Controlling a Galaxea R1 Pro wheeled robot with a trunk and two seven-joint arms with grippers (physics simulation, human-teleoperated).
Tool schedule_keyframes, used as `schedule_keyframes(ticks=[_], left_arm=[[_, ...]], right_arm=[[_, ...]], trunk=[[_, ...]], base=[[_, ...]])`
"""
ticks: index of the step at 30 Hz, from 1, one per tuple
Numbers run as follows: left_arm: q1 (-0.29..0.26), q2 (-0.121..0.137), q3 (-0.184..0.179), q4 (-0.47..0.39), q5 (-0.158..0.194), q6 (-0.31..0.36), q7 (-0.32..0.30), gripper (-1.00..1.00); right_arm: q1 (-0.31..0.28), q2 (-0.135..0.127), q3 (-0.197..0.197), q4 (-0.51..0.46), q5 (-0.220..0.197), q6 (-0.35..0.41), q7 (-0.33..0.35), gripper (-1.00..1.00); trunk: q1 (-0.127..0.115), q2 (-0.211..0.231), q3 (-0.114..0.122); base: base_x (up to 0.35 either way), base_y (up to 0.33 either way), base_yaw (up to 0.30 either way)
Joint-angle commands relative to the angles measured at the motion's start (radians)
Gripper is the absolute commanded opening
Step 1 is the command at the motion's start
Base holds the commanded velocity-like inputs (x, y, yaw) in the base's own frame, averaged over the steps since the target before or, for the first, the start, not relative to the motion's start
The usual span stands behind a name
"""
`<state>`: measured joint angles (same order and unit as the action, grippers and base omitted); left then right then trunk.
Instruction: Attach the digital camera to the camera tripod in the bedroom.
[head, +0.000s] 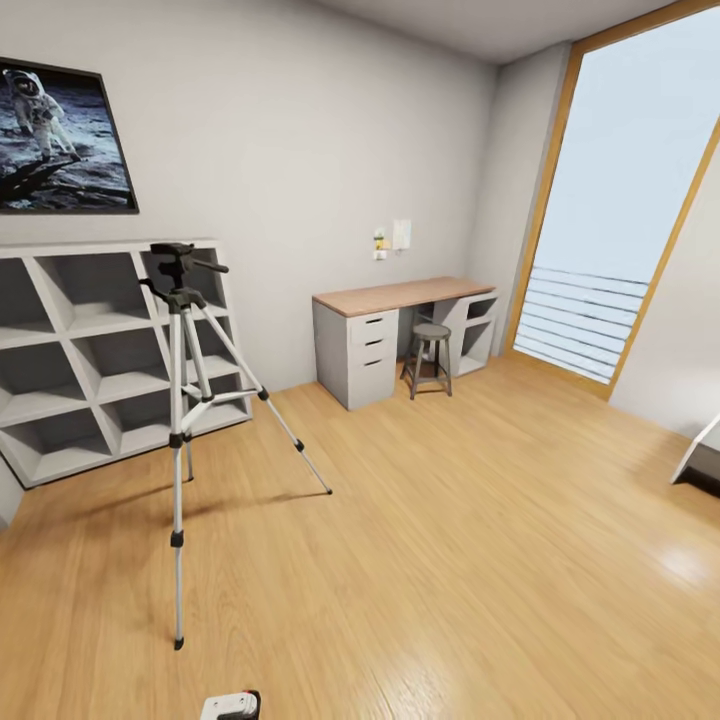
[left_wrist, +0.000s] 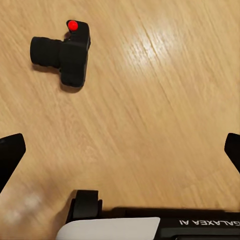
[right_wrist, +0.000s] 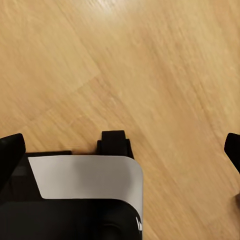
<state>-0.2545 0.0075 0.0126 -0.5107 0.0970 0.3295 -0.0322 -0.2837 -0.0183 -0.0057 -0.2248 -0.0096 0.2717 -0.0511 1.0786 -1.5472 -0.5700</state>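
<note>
Meanwhile left claw (left_wrist: 120, 150) spread wide over digital camera (left_wrist: 62, 54) on floor; head view: camera tripod (head: 185, 400); right claw (right_wrist: 120, 150) agape.

A room in a home: pale grey walls, wood plank floor (head: 450, 560), white cube shelves (head: 90, 350), a framed astronaut poster (head: 60, 135), a desk (head: 400, 330) with a stool (head: 430, 358), a tall window (head: 630, 200).
</note>
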Motion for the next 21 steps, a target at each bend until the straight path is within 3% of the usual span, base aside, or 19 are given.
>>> schedule_keyframes(ticks=[1, 21], left_arm=[[0.000, 0.001, 0.001, -0.001, 0.010, 0.006, -0.002, 1.00], [0.000, 0.005, 0.000, -0.002, 0.010, 0.007, -0.003, 1.00]], right_arm=[[0.000, 0.000, 0.000, -0.002, -0.001, 0.006, -0.002, 1.00], [0.000, -0.001, 0.000, 0.034, 0.007, -0.050, -0.001, 1.00]], trunk=[[0.004, -0.008, -0.004], [0.081, -0.148, -0.067]], base=[[0.000, 0.000, 0.000], [0.000, 0.000, 0.000]])
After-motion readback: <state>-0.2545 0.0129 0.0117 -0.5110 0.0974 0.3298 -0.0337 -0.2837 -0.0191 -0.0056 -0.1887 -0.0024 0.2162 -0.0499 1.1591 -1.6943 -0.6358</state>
